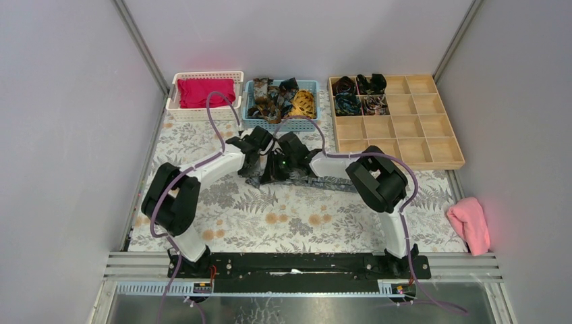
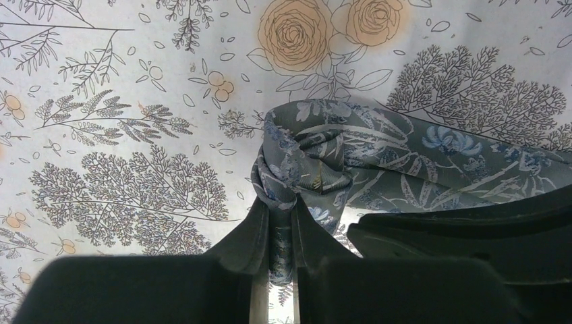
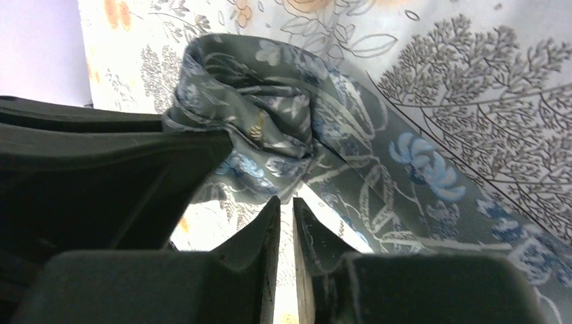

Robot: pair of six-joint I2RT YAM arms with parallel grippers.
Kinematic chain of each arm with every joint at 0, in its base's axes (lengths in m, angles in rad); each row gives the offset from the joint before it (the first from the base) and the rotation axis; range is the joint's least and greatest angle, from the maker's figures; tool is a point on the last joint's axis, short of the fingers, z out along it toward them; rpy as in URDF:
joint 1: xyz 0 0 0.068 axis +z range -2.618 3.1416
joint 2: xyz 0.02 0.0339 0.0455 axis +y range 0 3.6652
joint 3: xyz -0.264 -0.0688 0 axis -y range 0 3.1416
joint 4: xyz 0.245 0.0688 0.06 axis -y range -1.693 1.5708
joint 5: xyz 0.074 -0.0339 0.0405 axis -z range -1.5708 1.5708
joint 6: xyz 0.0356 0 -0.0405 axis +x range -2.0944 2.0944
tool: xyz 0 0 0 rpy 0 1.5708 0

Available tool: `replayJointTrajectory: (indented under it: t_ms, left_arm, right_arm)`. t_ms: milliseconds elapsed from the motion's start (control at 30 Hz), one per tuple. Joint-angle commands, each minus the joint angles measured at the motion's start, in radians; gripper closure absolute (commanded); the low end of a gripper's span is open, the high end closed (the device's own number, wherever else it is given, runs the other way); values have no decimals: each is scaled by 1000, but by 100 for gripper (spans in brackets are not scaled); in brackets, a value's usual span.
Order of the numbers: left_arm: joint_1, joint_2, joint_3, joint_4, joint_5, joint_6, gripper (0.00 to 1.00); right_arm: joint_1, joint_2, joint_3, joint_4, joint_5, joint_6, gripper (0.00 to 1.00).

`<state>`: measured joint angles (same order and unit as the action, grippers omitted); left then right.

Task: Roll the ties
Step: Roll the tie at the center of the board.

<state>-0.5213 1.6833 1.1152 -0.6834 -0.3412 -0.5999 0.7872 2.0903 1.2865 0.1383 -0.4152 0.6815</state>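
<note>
Left gripper [image 2: 280, 206] clamped on partly rolled grey floral fabric tie [image 2: 351, 155], frame centre. Right gripper [image 3: 287, 201] nearly together, thin empty gap, just below coil.

Plain grey walls [image 1: 61, 101] all round, aluminium posts [image 1: 141, 47] in the back corners. The table has a floral cloth [image 1: 283, 216] with ferns and orange roses, and a slotted metal rail [image 1: 472, 266] along the near edge. Lighting's even.

Robot lab cell: grey panel walls [image 1: 67, 135], alu rail [image 1: 472, 263], 2 bolted arms [image 1: 209, 169].
</note>
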Motion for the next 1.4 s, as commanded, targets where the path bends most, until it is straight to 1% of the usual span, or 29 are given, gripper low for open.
replayJointTrajectory:
  t_ms: [0, 133, 500, 767, 933, 1167, 1300, 1367]
  left_arm:
    - [-12, 18, 20, -4, -32, 2, 100]
    - [-12, 25, 22, 0, -27, 3, 100]
    - [-14, 26, 26, 0, -24, 12, 100]
    - [-29, 38, 48, 11, 11, 14, 100]
    - [-36, 25, 30, 72, 117, 27, 100]
    - [-36, 39, -39, 193, 297, 34, 100]
    - [-35, 35, -76, 259, 396, 28, 100]
    - [-35, 36, -89, 287, 421, 28, 100]
  right_arm:
    - [9, 14, 63, 46, -42, 32, 82]
    - [9, 47, 101, 16, -34, 24, 82]
    - [7, 99, 108, 21, 4, 31, 82]
    - [3, 114, 115, 33, 2, 34, 83]
    - [-22, 116, 82, 58, 2, 47, 83]
    - [-82, 107, -27, 204, -71, 101, 83]
    - [-103, 102, -58, 237, -99, 112, 83]
    - [-110, 86, -81, 258, -108, 116, 83]
